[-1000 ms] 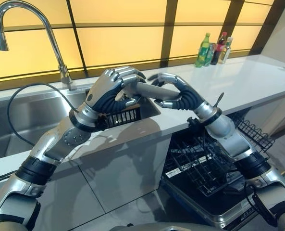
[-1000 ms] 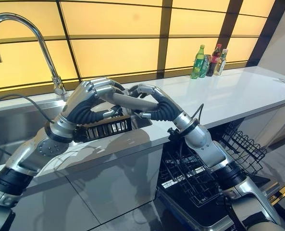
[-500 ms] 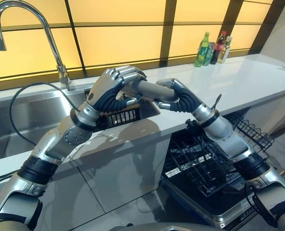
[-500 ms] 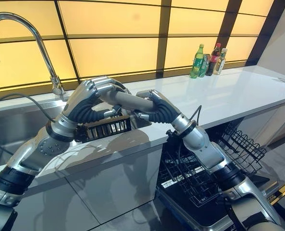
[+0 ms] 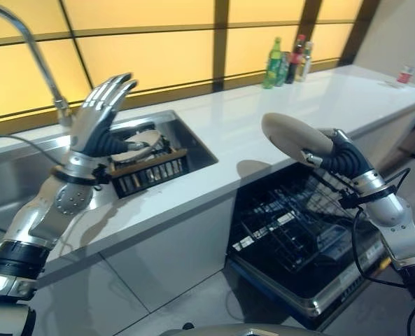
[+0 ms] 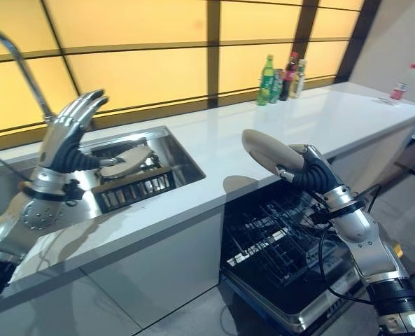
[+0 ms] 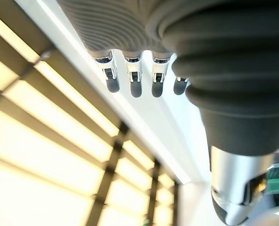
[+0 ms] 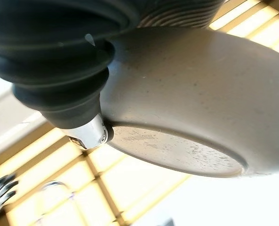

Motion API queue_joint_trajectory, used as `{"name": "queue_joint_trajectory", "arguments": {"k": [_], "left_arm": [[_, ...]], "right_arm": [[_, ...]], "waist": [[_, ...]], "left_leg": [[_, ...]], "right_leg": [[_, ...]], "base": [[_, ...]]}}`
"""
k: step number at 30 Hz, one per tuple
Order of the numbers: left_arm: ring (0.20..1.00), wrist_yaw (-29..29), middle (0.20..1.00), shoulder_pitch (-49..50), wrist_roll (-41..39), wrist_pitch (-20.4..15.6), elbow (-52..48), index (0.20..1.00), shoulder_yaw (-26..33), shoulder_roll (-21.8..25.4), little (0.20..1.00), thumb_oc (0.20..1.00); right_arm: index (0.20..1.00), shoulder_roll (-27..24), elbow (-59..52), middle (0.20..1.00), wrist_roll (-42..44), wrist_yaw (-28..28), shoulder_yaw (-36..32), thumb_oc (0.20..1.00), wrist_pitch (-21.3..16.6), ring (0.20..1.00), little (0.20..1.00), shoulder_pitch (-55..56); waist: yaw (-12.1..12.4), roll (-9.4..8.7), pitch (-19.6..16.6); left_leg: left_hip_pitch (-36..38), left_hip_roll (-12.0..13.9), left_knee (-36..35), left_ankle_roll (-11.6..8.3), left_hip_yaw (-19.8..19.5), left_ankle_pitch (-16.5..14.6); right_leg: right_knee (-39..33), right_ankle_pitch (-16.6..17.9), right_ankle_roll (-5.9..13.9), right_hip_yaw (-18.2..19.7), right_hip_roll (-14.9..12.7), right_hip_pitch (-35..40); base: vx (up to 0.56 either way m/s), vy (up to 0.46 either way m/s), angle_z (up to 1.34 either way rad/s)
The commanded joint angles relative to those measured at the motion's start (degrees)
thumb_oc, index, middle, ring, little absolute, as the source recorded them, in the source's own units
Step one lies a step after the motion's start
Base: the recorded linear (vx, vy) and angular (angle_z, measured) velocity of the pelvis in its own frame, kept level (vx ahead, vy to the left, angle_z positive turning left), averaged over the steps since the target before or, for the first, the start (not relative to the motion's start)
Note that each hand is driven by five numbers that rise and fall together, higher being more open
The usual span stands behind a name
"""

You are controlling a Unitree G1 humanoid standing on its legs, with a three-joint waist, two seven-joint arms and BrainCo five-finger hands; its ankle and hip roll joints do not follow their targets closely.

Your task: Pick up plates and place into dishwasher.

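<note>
Now: right robot hand (image 5: 339, 152) raised above the open dishwasher (image 5: 291, 241), fingers and thumb curled round the rim of a beige plate (image 5: 295, 134). Plate held clear of the tabletop (image 5: 277, 115), tilted, its far edge out over the tabletop's front edge, its underside turned toward the wrist camera (image 8: 186, 99). Right forearm slanting up from the lower right, wrist bent toward the sink.

Left robot hand (image 5: 101, 112) lifted over the sink (image 5: 162, 150), fingers straight and spread, pointing up and away, holding nothing; dark fingertips in a row against the white tabletop in its own wrist view (image 7: 133, 87). Left arm reaching in from the lower left, elbow low.

In the sink, a dark slatted dish rack (image 5: 148, 171) with another pale plate (image 6: 127, 159) lying across its top, just below the left robot hand. Curved tap (image 5: 32, 59) behind the sink on the left.

Long white tabletop running to the right under a wall of glowing yellow panels (image 5: 151, 52) with dark frames. Cluster of bottles (image 5: 285, 61) at the back near the wall, well apart from both hands; one small bottle (image 5: 410, 66) at the far right. Dishwasher door down, black wire rack (image 6: 277, 234) pulled out below the held plate. Grey cabinet fronts (image 5: 172, 255) under the tabletop.
</note>
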Motion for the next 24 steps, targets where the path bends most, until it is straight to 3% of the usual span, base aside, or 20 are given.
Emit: {"name": "queue_joint_trajectory", "arguments": {"k": [1, 5, 13, 24], "left_arm": [[1.0, 5.7, 1.0, -0.7, -0.4, 3.3, 5.9, 1.0, 3.9, 4.3, 1.0, 1.0], [1.0, 5.6, 1.0, -0.6, -6.2, 5.1, 10.2, 1.0, 5.9, 5.4, 1.0, 1.0], [1.0, 4.6, 1.0, -0.6, -10.9, 6.3, 8.9, 1.0, 6.7, 1.8, 1.0, 1.0], [1.0, 2.4, 1.0, -5.9, -11.4, 4.7, 5.4, 1.0, 0.0, 0.1, 1.0, 1.0]], "right_arm": [[0.2, -3.2, 1.8, 0.2, 3.9, 2.3, -3.3, 0.2, 1.1, 0.2, 0.2, -0.6], [0.2, -2.6, 5.0, 0.2, 5.7, 5.6, -2.2, 0.2, 6.0, 0.2, 0.2, 0.9], [0.2, 1.5, 13.7, 0.2, 6.4, 11.3, 4.3, 0.2, 13.6, 0.2, 0.2, -0.8], [0.2, 7.8, 34.2, 0.2, 10.4, 13.5, 15.8, 0.2, 16.9, 0.2, 0.2, -13.4]], "waist": [[-0.7, 1.01, 0.2], [-1.4, 1.34, 0.5], [-0.4, 1.39, 1.3], [3.9, 1.47, 1.9]], "left_leg": [[3.7, -1.8, 0.6, -0.57, 3.1, -11.0], [3.9, -1.7, 0.6, -0.74, 3.8, -10.9], [3.8, -1.8, 0.6, -0.84, 3.2, -11.0], [3.4, -2.2, 0.6, -0.98, 0.8, -10.8]], "right_leg": [[1.7, -6.8, 5.3, 1.9, -0.8, 1.1], [1.8, -6.6, 5.43, 2.2, -0.8, 1.0], [2.0, -6.9, 5.35, 1.5, -1.1, 1.1], [1.9, -7.3, 4.85, -0.4, -1.6, 1.9]], "base": [[0.02, 0.007, -0.15], [0.01, 0.002, -0.1], [0.01, -0.004, -0.06], [0.01, -0.006, 0.03]]}}
